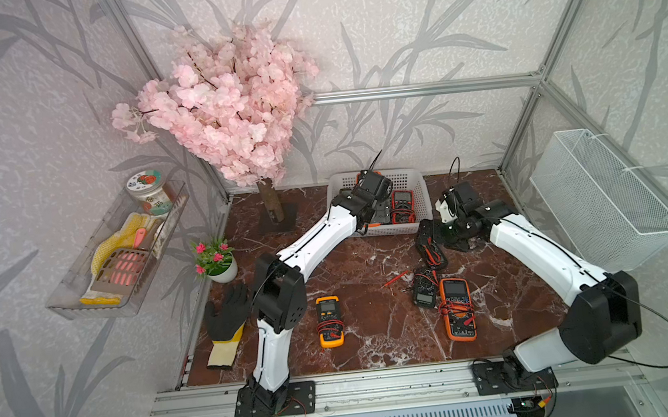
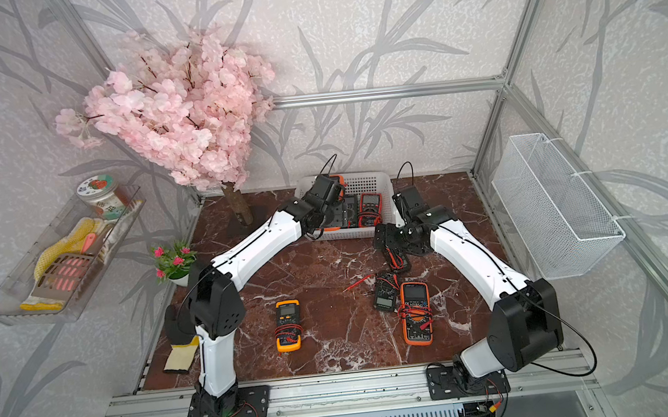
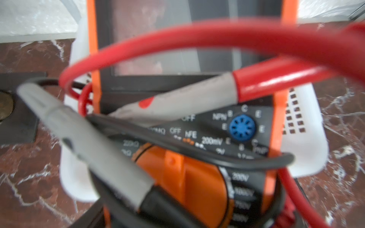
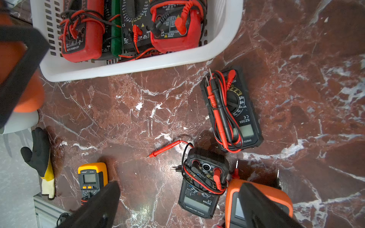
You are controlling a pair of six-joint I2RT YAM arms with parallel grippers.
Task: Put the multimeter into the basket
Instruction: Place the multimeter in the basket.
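Left jaws clamped on orange-cased multimeter [image 3: 189,183], right jaws wide open, empty. Up front on red marble desk [image 1: 371,264], not binned yet: yellow multimeter [image 1: 329,320], long orange multimeter [image 1: 458,310], black multimeter [image 1: 425,292], second black multimeter [image 4: 233,110]. Further back, held one hanging over white perforated plastic basket [image 1: 423,196], red multimeters [image 1: 402,202] already inside.

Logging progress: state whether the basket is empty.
Not empty: the basket holds two red multimeters and a black multimeter.
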